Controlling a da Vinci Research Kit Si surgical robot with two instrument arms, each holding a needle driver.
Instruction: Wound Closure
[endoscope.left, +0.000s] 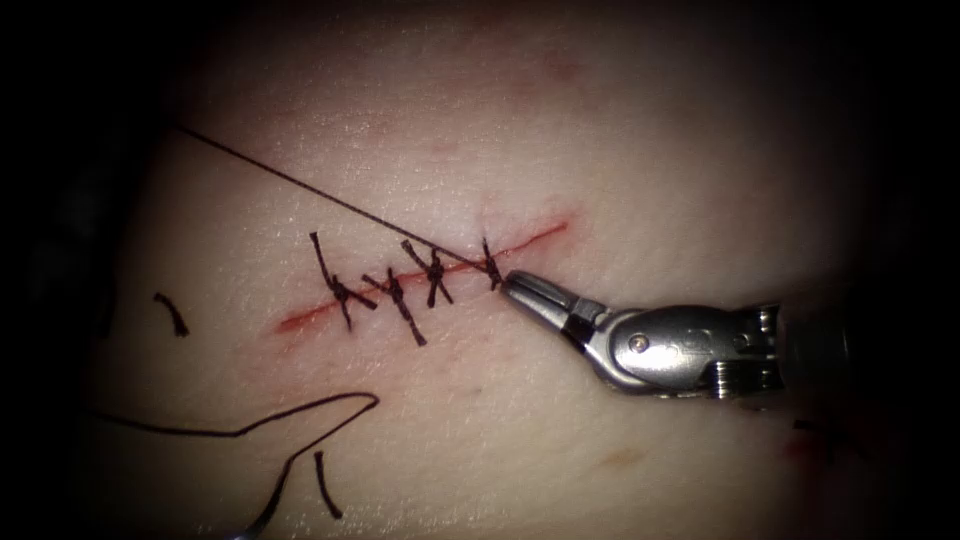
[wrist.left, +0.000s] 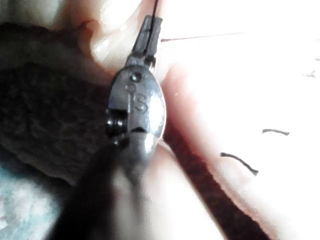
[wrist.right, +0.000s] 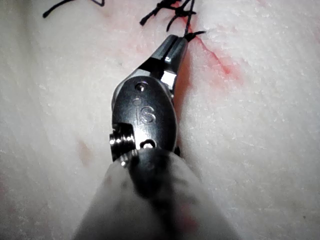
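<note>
Tissue (endoscope.left: 620, 150) carries the cut (endoscope.left: 420, 278), a slanted red line running from low left to upper right. Four knotted stitches (endoscope.left: 395, 290) cross it; the newest knot (endoscope.left: 492, 268) sits right at the tip of the right tool (endoscope.left: 512, 285). Beyond that knot a short red stretch of the cut (endoscope.left: 545, 235) lies unstitched, and another open bit shows at the far left end (endoscope.left: 300, 318). My read: most of the closure is done, both ends left.

Right tool comes in from the right, its jaws pressed together just beside the last knot. In the right wrist view the right tool's tip (wrist.right: 176, 46) looks clamped near the thread end at that stitch, but whether it actually pinches thread I cannot tell.

Thread (endoscope.left: 300, 180) runs taut from the last knot up and away to the left, far from the right tool. In the left wrist view the left tool (wrist.left: 151, 27) is clenched on this thread (wrist.left: 156, 7), strand leaving its tip.

Slack thread loop (endoscope.left: 300, 415) lies below the stitches, left of the right tool. Cut thread ends (endoscope.left: 172, 312) and (endoscope.left: 327, 485) lie loose on the tissue left of the cut.

Needle: can't make it out. Red fluid (wrist.right: 222, 62) stains the tissue below the right tool's shaft.
</note>
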